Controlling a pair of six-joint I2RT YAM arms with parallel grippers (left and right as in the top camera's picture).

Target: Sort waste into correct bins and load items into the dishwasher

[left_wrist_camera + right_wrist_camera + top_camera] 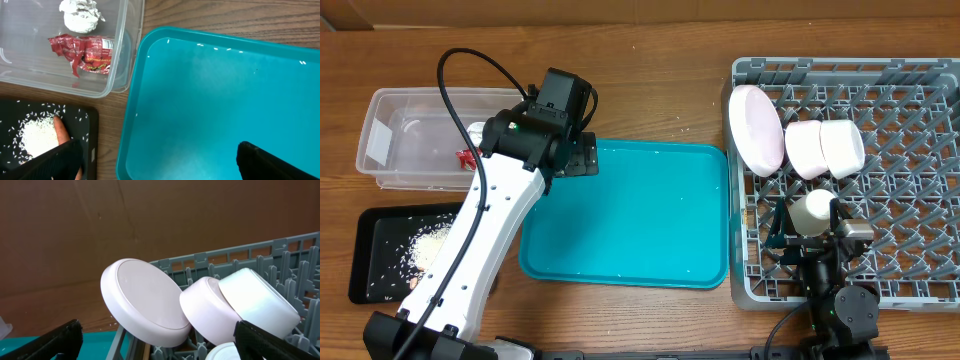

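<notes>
Black fingertips point(55, 160) of the left gripper point(160, 167) fill the bottom corners of the left wrist view, set wide apart with nothing between them. Below them lies the bare left part of the teal tray point(210, 90). From overhead, the left arm rises from its base at the table's near-left edge. Its long white link slants up and to the right, and the wrist bends down over the teal tray's far-left corner, just beside the clear tub point(390, 150).

In that tub lie the red snack wrapper point(82, 54) and the white tissue ball point(80, 14), close together. The black tray point(92, 145) holds white food scraps point(37, 135) with the small orange carrot point(61, 131) touching them.

The right arm stands at the near edge of the grey dish rack point(900, 100), reaching in over its near-left part. The right gripper point(160, 347) also has its fingers spread wide, gripping nothing, and faces the dishes. The white plate point(145, 302) leans on edge in the rack's far-left corner. The two white bowls point(210, 310) point(257, 300) are tilted beside it — one against the other. A small white round thing point(810, 208) sits near the right wrist; I cannot tell what it is.
</notes>
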